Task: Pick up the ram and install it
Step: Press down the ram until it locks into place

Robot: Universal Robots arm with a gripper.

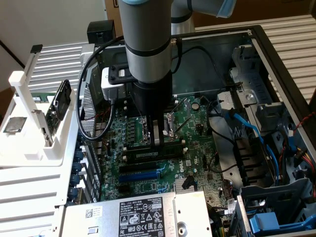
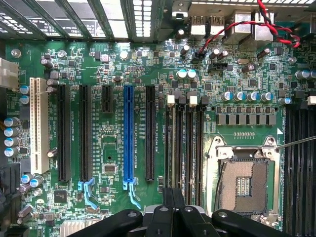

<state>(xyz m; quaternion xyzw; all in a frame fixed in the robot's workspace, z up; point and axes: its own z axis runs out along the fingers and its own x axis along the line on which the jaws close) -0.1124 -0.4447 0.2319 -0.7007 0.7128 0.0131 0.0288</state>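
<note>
Inside the open computer case [image 1: 276, 64], which lies on its side so the board faces up, the green motherboard [image 1: 148, 143] fills the floor. The arm [image 1: 148, 44] stands straight down over it, the better to press along the slots' axis. Its gripper [image 1: 157, 139] is pressed together, fingertips low over the black memory slots [image 2: 185, 143] just beside the empty processor socket [image 2: 244, 185], on the exterior view's near side of it. Beneath the fingers, a dark stick [image 1: 160, 144] lies along the slot line; I judge it to be the ram, seated or nearly so, though I cannot tell whether the fingers pinch it or merely push. The blue expansion slot [image 2: 129, 136] sits nearby, empty.
</note>
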